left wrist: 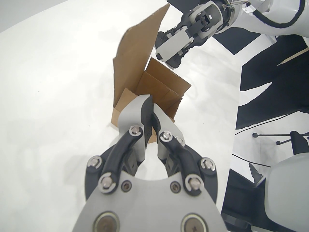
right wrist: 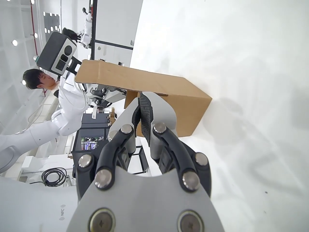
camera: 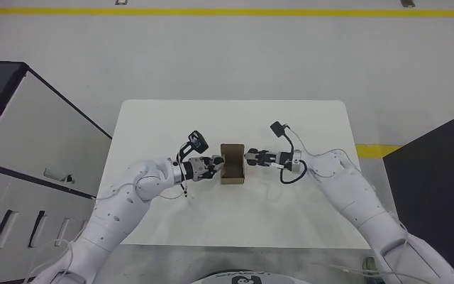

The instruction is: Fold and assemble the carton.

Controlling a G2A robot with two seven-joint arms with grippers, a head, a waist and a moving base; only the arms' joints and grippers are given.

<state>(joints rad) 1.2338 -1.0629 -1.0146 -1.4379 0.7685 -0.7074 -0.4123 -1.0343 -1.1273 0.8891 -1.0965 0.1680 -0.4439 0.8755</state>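
Brown corrugated cardboard carton (camera: 232, 163) at white table (camera: 298, 213) centre, one tall flap (left wrist: 142, 47) upright. Left gripper (left wrist: 150, 119) pinches near wall; right gripper (right wrist: 141, 112) narrow at far wall. Likely light, creasable: grip flap edges.

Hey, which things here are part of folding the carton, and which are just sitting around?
For the job: carton; left tool pinching one edge; right tool pinching the opposite side; table underneath.
Just around: cabinet beside the table; yellow floor line.
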